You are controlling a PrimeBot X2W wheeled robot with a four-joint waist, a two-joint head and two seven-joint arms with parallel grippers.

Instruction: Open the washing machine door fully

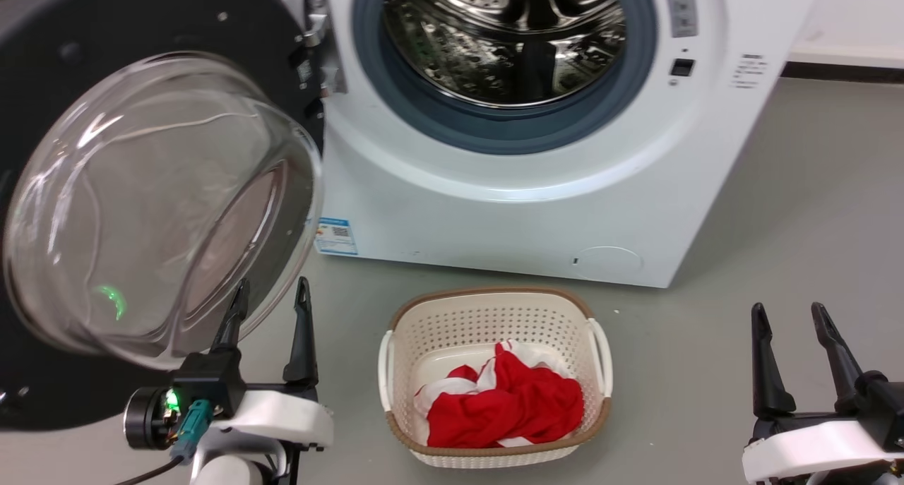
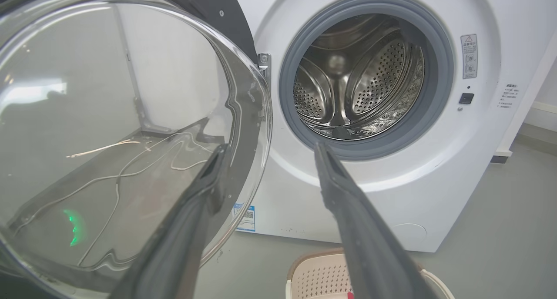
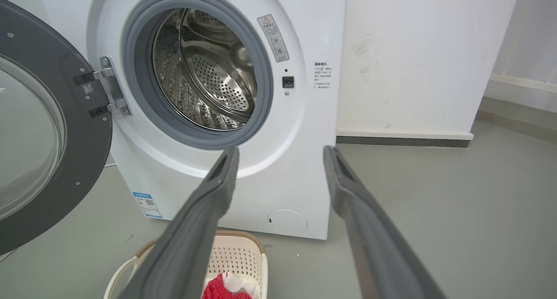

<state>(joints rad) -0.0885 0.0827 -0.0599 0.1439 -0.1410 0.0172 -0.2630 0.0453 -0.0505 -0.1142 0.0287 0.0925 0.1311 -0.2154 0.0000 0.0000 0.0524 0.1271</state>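
Black washing machine door (image 1: 141, 19) stands wide open, left of the washing machine (image 1: 508, 217); your left jaws, just beside its glass (image 1: 141, 210), and right jaws both gape empty.

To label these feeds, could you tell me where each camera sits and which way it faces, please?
Head view: on the robot's head, looking forward and down at the washing machine and basket; left gripper and right gripper show low.
Left wrist view: on the left wrist, facing the washing machine door and drum; its fingers rise from below.
Right wrist view: on the right wrist, facing the drum; its fingers show.
Both wrist views share the open drum.
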